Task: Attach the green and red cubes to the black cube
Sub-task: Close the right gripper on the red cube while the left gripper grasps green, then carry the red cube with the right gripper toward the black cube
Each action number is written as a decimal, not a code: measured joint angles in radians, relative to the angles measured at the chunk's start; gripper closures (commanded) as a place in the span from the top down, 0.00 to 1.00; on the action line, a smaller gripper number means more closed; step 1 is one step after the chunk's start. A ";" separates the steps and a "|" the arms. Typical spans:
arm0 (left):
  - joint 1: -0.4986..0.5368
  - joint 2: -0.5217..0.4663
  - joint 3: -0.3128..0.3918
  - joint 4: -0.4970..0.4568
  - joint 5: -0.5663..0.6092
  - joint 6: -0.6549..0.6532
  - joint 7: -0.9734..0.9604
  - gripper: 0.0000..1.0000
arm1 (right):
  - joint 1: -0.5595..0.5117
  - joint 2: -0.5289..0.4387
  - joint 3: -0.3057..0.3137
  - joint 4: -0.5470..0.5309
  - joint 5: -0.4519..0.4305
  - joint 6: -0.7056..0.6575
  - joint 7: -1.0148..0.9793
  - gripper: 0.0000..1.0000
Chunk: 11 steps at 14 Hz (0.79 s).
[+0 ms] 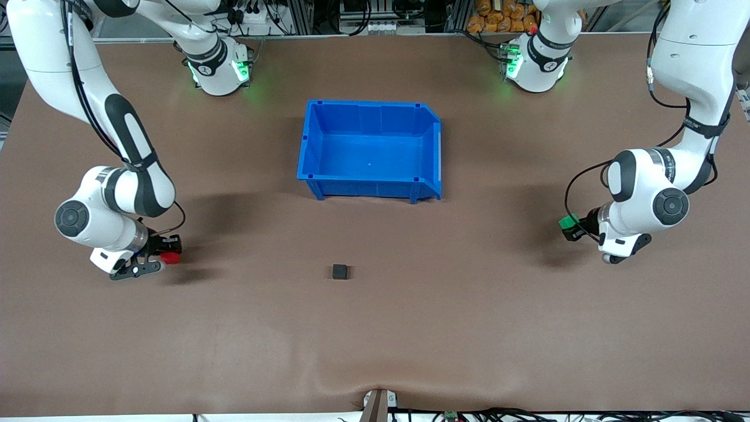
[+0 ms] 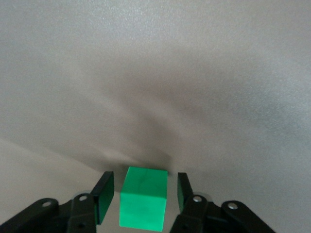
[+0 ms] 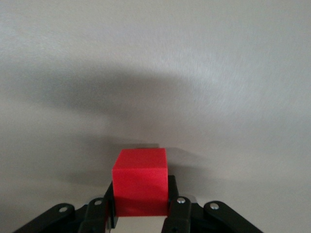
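So starting at the right arm's end of the brown counter (image 1: 234,351), the right claw (image 1: 166,258) sits low over the mat with the red cube (image 1: 170,257) clamped between its fingers. In the right wrist view the red cube (image 3: 140,182) fills the gap and both pads press right up against its sides, so that's a solid pinch, with nothing but bare mat and its own shadow ahead of the claw. Moving along from that claw toward the middle, the black cube (image 1: 340,271) sits alone on the counter, well apart from both claws and roughly between them. The blue bin (image 1: 310,140) stands farther from the front camera than the black cube, near the centre of the counter, with nothing visible inside it. Over at the left arm's end, the left claw (image 1: 570,227) hangs over the mat with the green cube (image 1: 567,223) between its fingers. The left wrist view is the interesting one: the green cube (image 2: 144,204) sits between the fingers (image 2: 103,196), but there's a visible sliver of gap on each side, so the claw looks narrowly spread around it, not squeezing it. Can't tell whether the green cube rests on the mat there.
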<state>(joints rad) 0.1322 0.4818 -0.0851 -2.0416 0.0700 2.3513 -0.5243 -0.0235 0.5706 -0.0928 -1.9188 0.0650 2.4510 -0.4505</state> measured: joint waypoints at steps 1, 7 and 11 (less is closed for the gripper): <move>0.000 0.000 0.000 -0.002 0.000 0.000 0.000 0.57 | -0.010 -0.001 -0.002 0.010 0.000 0.000 -0.069 0.00; 0.000 0.000 -0.001 -0.008 0.000 -0.001 0.000 0.11 | -0.041 -0.002 0.000 0.106 -0.001 -0.008 -0.573 0.00; -0.001 0.000 -0.002 -0.008 0.000 -0.001 0.000 0.00 | -0.033 -0.002 0.009 0.164 0.001 -0.126 -0.801 0.00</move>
<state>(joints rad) 0.1316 0.4814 -0.0871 -2.0492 0.0700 2.3507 -0.5243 -0.0561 0.5689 -0.0835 -1.7543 0.0658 2.3252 -1.2514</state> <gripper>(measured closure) 0.599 0.599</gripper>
